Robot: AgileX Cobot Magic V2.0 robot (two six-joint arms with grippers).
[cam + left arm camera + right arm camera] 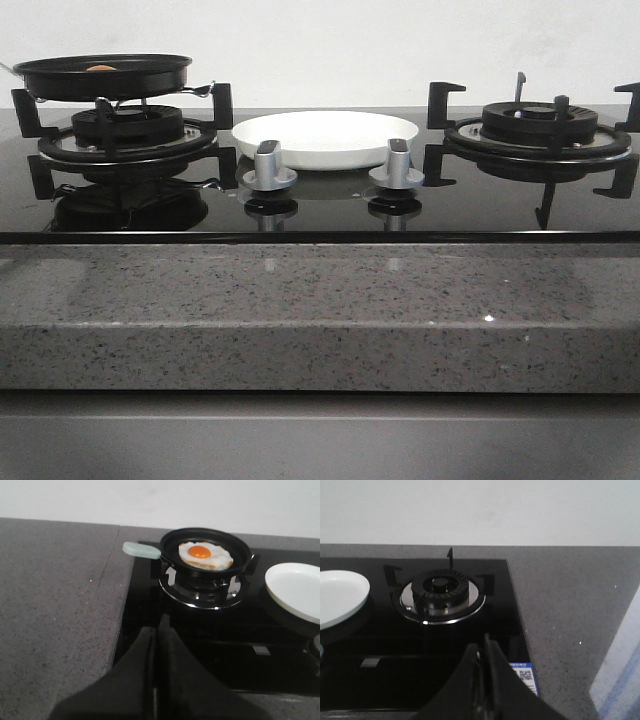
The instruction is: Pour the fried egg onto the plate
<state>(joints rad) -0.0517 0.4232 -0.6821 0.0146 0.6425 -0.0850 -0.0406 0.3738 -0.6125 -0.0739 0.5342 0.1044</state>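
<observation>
— Speckled grey bench (300, 300) up front?
— Yes; plate (326, 137) sits between the burners, frying pan (100, 75) on the left one.
— Left wrist?
— Fried egg (205, 555) lies in the pan; left pincer (159, 630) closed, empty.
— Right wrist?
— Right pincer (484, 652) closed, empty, near the bare burner (440, 592).

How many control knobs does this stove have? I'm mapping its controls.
2. Both silver metal knobs stand on the black glass hob in front of the round white plate: one left, one right.
</observation>
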